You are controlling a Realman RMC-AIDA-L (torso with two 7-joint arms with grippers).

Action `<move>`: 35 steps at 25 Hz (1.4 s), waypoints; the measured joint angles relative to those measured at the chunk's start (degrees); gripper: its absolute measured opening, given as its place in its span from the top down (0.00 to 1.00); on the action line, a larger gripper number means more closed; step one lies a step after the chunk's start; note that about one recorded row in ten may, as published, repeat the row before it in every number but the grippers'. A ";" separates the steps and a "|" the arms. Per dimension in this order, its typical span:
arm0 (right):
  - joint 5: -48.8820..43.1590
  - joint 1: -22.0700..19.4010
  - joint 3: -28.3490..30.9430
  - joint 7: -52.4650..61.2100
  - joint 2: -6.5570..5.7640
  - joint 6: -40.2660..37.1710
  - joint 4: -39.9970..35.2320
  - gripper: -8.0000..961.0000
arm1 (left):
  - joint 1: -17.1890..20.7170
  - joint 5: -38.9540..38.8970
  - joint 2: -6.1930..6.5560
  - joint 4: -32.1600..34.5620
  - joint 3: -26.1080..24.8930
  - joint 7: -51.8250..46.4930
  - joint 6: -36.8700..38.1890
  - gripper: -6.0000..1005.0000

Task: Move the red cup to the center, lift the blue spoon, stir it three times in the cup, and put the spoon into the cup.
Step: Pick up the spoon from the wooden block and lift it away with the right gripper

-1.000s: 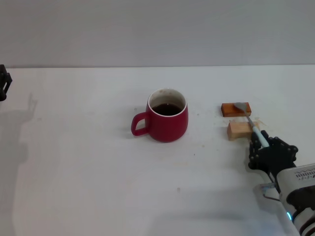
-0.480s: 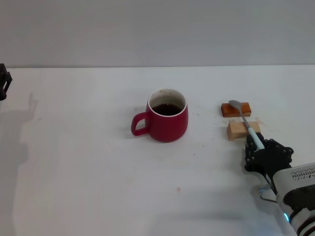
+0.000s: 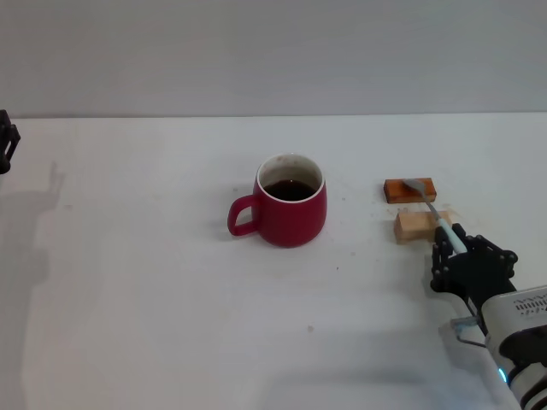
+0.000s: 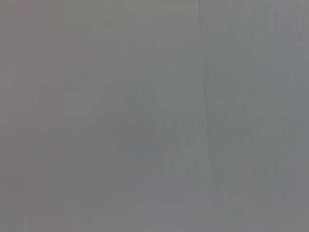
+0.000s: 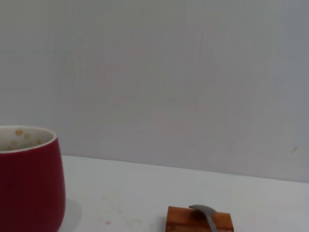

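Red cup (image 3: 292, 211): centre of the head view, on the white surface (image 3: 137, 282), handle toward frame left, dark liquid inside.

Blue spoon (image 3: 434, 211): right of centre, long axis running from lower right up to upper left; grey bowl on the orange-brown block (image 3: 410, 189), shaft across the tan block (image 3: 415, 226).

Right tool (image 3: 453, 248): lower right, pinching the pale handle end. The cup lies to frame left of it.

Left tool (image 3: 7, 143): far left edge, parked; finger state cannot be told.
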 joint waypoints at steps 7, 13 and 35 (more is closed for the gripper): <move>0.00 -0.05 0.34 -0.09 -0.04 -1.32 -0.04 0.82 | 0.13 0.00 0.00 0.00 -0.15 0.03 0.00 0.16; 0.00 -0.11 0.52 -0.21 -0.04 -2.23 -0.14 0.82 | 0.16 0.00 0.04 0.00 -0.15 0.07 0.00 0.16; 0.01 0.55 0.69 -0.96 -0.04 -0.29 -0.04 0.82 | -0.45 0.00 0.18 0.00 -0.12 0.38 0.00 0.16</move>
